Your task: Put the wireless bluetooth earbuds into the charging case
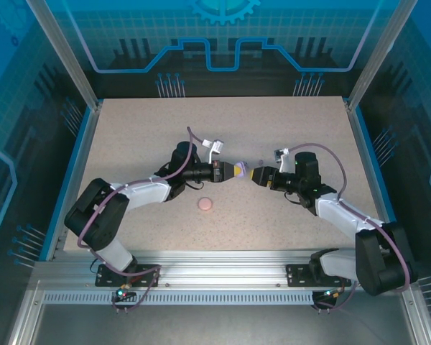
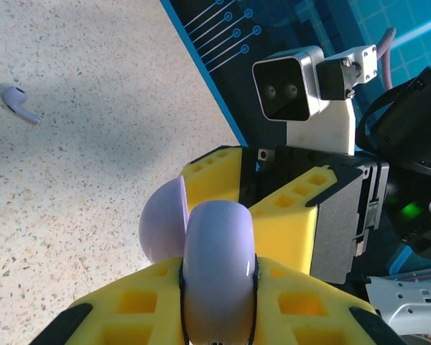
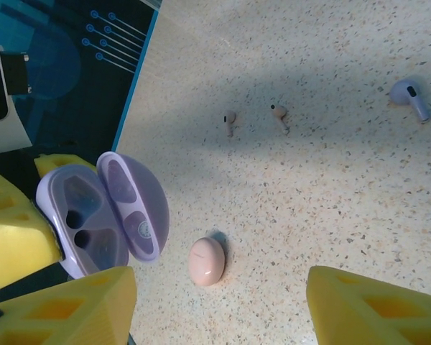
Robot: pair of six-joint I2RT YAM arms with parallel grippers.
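**Charging cases:** two are showing, one purple charging case [image 3: 100,212] and one pink charging case [image 3: 206,261].

**Earbuds:** three are lying in the right wrist view. These are one pale pink earbud [image 3: 230,121], a second pale pink earbud [image 3: 279,115] and one pale purple earbud [image 3: 409,97]. One pale purple earbud [image 2: 18,102] is also appearing in the left wrist view; whether it is the same bud cannot be told.

**Arms:** two are reaching over the table, the left arm [image 1: 140,192] and the right arm [image 1: 337,208].

**Grippers:** two are showing, the left gripper [image 1: 233,171] and the right gripper [image 1: 257,175], each carrying two yellow fingers.

**Wrist cameras:** two are riding on the arms, one wrist camera [image 1: 214,149] on the left and one wrist camera [image 1: 281,154] on the right.

**Table:** one table [image 1: 129,129] is bearing the lot.
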